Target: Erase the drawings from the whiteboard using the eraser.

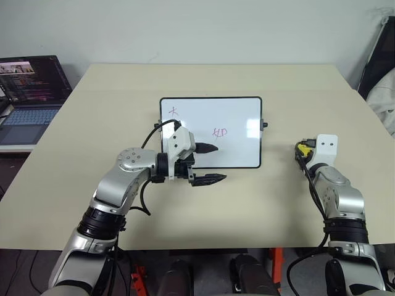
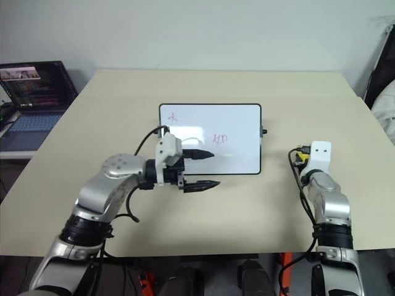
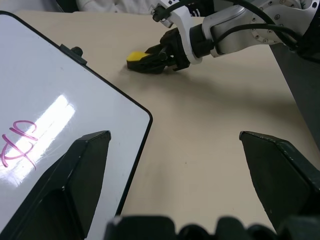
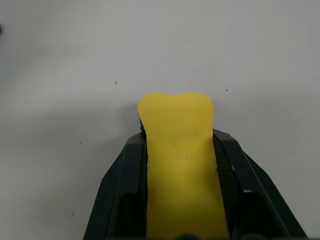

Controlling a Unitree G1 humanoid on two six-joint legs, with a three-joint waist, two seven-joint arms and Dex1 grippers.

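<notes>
Right gripper pinches the eraser between both fingers, low at centre-right of the head view, on the table. Board lies mid-frame, red and purple drawings intact. Left gripper hovers over its lower-left corner, fingers wide.

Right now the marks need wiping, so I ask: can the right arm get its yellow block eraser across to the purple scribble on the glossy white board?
Probably yes: bare table separates the right gripper, shut on the eraser, from the whiteboard; the left gripper hovers beside the scribble.
</notes>
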